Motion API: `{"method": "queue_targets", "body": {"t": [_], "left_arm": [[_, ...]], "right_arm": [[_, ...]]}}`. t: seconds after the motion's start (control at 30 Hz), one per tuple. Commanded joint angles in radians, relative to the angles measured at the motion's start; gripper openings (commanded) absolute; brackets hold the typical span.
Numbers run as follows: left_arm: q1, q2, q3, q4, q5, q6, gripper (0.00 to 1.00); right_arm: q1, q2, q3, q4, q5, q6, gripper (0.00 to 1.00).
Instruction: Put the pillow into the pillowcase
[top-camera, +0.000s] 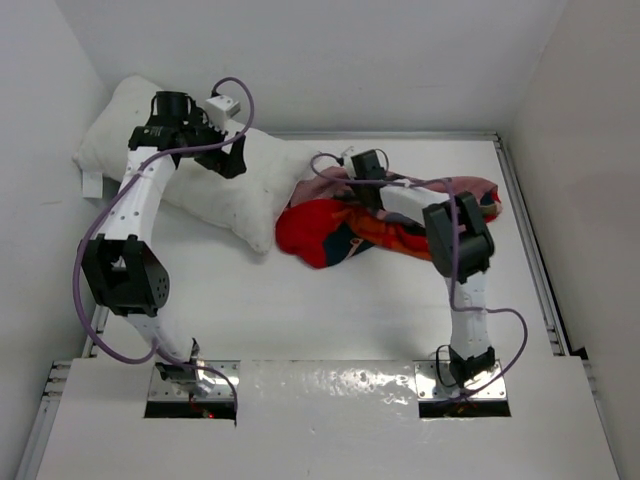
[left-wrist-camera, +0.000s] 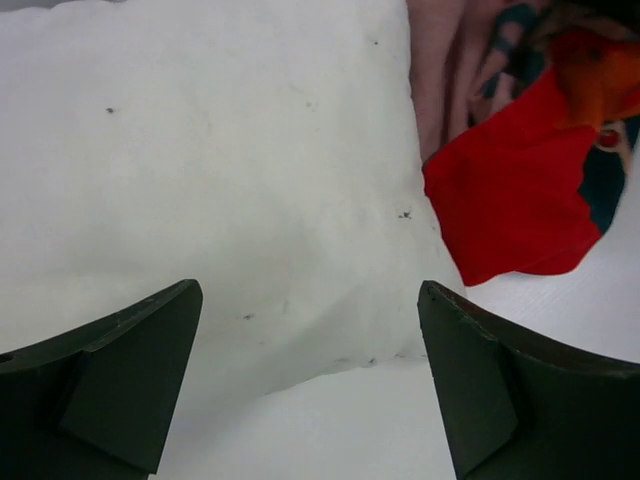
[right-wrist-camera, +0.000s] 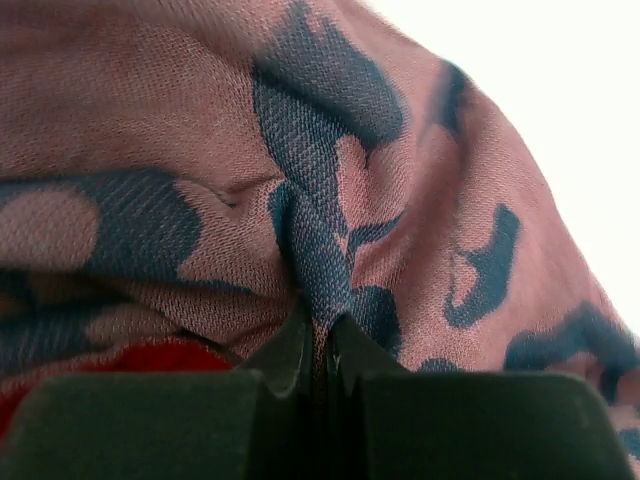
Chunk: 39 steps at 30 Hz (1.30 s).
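Note:
The white pillow (top-camera: 215, 180) lies at the back left of the table, one end against the left wall. My left gripper (top-camera: 228, 158) hovers over its middle, jaws wide open and empty; in the left wrist view the pillow (left-wrist-camera: 220, 170) fills the space between my fingers (left-wrist-camera: 130, 370). The red pillowcase (top-camera: 345, 230) lies crumpled to the pillow's right, touching its end. It also shows in the left wrist view (left-wrist-camera: 515, 200). My right gripper (right-wrist-camera: 320, 325) is shut on a fold of the pillowcase's faded pink inside (right-wrist-camera: 330, 200), near the case's middle.
White walls close in the table on the left, back and right. A raised rail (top-camera: 525, 230) runs along the right side. The white tabletop (top-camera: 300, 320) stretches between the cloth and the arm bases.

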Motion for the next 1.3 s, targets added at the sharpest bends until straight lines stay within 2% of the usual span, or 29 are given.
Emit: {"method": "queue_targets", "body": {"t": [0.0,0.07,0.1,0.13,0.17,0.23,0.27,0.3,0.4,0.43,0.53,0.57,0.6,0.63,0.67,0.77,0.8,0.83,0.87,0.9,1.0,1.07,1.17,1.2,1.23,1.27], "left_arm": [[0.013,-0.010,0.037,0.023,0.002,-0.015,0.88],[0.013,-0.001,0.050,0.026,0.020,-0.017,0.88],[0.013,0.005,0.070,0.028,0.025,-0.021,0.88],[0.013,0.021,0.092,0.025,0.034,-0.024,0.88],[0.013,0.028,0.102,0.023,0.037,-0.027,0.87],[0.013,0.042,0.119,0.026,0.048,-0.035,0.87],[0.013,0.053,0.132,0.028,0.051,-0.040,0.87],[0.013,0.056,0.138,0.031,0.056,-0.044,0.87],[0.013,0.068,0.152,0.038,0.076,-0.047,0.87],[0.013,0.073,0.158,0.043,0.082,-0.057,0.87],[0.013,0.075,0.170,0.055,0.085,-0.072,0.87],[0.013,0.071,0.172,0.060,0.085,-0.080,0.87],[0.013,0.070,0.172,0.068,0.085,-0.083,0.86],[0.013,0.064,0.172,0.069,0.085,-0.090,0.86],[0.013,0.064,0.173,0.074,0.085,-0.093,0.87],[0.013,0.055,0.172,0.077,0.085,-0.097,0.86],[0.013,0.052,0.169,0.080,0.083,-0.097,0.87],[0.013,0.047,0.167,0.080,0.083,-0.095,0.87],[0.013,0.047,0.162,0.080,0.083,-0.090,0.86],[0.013,0.045,0.162,0.078,0.082,-0.089,0.87],[0.013,0.055,0.162,0.077,0.085,-0.087,0.87],[0.013,0.059,0.161,0.072,0.091,-0.087,0.87],[0.013,0.068,0.152,0.071,0.088,-0.083,0.87],[0.013,0.070,0.149,0.068,0.085,-0.071,0.87],[0.013,0.074,0.146,0.065,0.077,-0.055,0.86],[0.013,0.082,0.146,0.045,0.060,-0.029,0.84]], "right_arm": [[-0.067,-0.299,-0.242,-0.023,0.085,0.061,0.00],[-0.065,-0.424,-0.349,-0.049,0.064,0.043,0.00],[-0.056,-0.541,-0.433,-0.116,0.027,0.043,0.00],[-0.044,-0.653,-0.505,-0.194,-0.118,0.037,0.00],[-0.044,-0.654,-0.506,-0.195,-0.224,0.028,0.00],[0.000,-0.804,-0.611,-0.236,-0.420,0.012,0.00],[0.037,-0.844,-0.671,-0.175,-0.522,0.047,0.00],[0.042,-0.878,-0.689,-0.135,-0.561,0.076,0.00],[0.042,-0.892,-0.668,0.040,-0.564,0.185,0.00],[0.040,-0.865,-0.635,0.072,-0.532,0.225,0.00],[0.010,-0.701,-0.370,0.100,-0.266,0.342,0.00],[-0.046,-0.649,-0.188,0.045,-0.163,0.388,0.00],[-0.097,-0.595,-0.079,-0.002,-0.027,0.443,0.00],[-0.152,-0.481,0.020,-0.067,0.018,0.598,0.00],[-0.270,-0.423,0.215,-0.209,0.057,0.671,0.00],[-0.415,-0.262,0.436,-0.378,0.173,0.752,0.00],[-0.432,-0.247,0.441,-0.389,0.207,0.743,0.04],[-0.458,-0.239,0.430,-0.388,0.226,0.718,0.27],[-0.482,-0.236,0.372,-0.361,0.200,0.694,0.59],[-0.489,-0.233,0.349,-0.354,0.160,0.666,0.99],[-0.486,-0.196,0.376,-0.448,0.006,0.539,0.99],[-0.467,-0.235,0.335,-0.469,-0.067,0.448,0.99],[-0.429,-0.379,0.150,-0.367,-0.098,0.298,0.99],[-0.391,-0.418,0.096,-0.336,-0.105,0.204,0.96],[-0.351,-0.455,-0.009,-0.280,-0.137,0.160,0.76],[-0.334,-0.511,-0.054,-0.264,-0.171,0.094,0.44]]}}
